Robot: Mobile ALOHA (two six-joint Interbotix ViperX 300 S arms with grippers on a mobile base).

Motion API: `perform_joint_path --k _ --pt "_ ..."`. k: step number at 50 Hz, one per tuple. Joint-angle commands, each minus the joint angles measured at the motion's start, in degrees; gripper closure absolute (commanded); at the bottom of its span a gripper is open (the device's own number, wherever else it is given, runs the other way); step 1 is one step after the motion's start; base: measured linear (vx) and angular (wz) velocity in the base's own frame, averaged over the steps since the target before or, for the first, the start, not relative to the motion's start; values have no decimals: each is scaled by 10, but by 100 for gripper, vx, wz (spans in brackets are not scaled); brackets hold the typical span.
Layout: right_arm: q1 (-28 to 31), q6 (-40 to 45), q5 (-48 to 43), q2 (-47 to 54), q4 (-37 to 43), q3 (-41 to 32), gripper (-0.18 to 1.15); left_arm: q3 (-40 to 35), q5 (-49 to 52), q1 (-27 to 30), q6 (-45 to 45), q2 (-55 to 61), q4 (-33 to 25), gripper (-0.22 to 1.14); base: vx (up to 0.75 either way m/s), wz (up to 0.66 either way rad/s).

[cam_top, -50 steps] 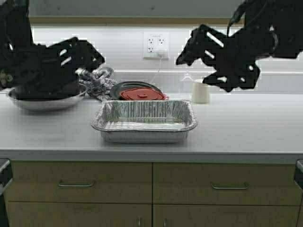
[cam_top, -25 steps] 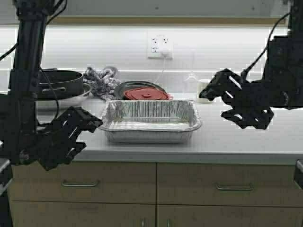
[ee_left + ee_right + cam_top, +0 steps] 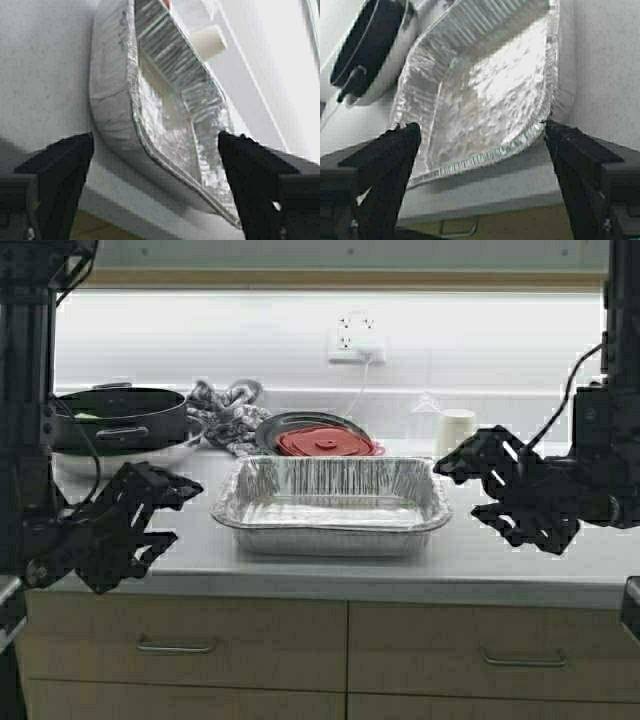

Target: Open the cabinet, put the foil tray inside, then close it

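Sitting square on the countertop [image 3: 560,565], the foil tray [image 3: 331,505] is flanked by both arms: left gripper [image 3: 165,508] spread wide just off its left end, right gripper [image 3: 470,488] gaping beside its right end.

Pale countertop [image 3: 520,558] over tan base cabinets [image 3: 190,650]; brightly lit backsplash [image 3: 200,340], seemingly tiled.

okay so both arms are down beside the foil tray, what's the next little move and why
Probably ease both pincers inward onto the foil tray's short ends. The left pincer and right pincer flank it, open and not touching, so neither has a grip yet.
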Motion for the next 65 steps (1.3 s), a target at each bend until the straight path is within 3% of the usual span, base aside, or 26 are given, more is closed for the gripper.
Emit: perform_joint_path --k 1,14,51,65 --pt "-5 0 -6 -7 -1 -5 -6 -28 4 7 -4 -12 12 -11 20 5" --pt "-13 0 -6 0 -4 -17 -6 -84 19 8 -62 4 27 -11 18 -1" --pt "-18 114 -7 131 -115 -164 -5 -99 19 17 -78 34 27 -10 10 -5" --pt "-31 125 -19 134 -127 -175 13 -102 19 38 -79 34 28 -10 1 0"
